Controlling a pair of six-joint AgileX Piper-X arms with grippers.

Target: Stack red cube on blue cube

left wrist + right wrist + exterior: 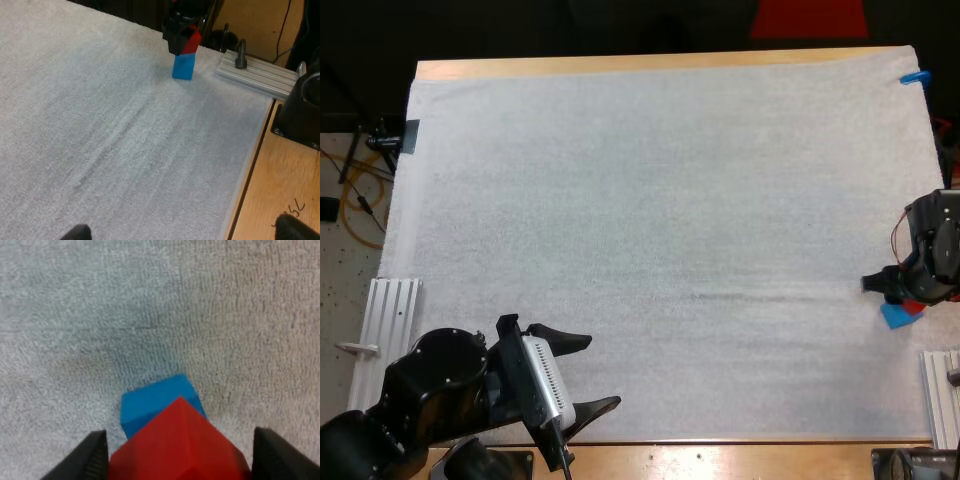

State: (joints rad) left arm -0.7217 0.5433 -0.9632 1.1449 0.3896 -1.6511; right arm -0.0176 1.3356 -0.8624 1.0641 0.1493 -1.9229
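White mat (670, 200) on the wooden table (720, 455): the left gripper (604, 372) is over its near-left corner, fingers spread wide, holding and touching nothing. The right gripper (180, 455) is at the mat's right edge towards the near corner, fingers pressed on both sides of the red cube (193, 42), directly above the blue cube (183, 66). The left wrist view, side-on, shows the red underside meeting the blue top; the right wrist view, from above, shows the finger contact and the red cube turned corner-on.
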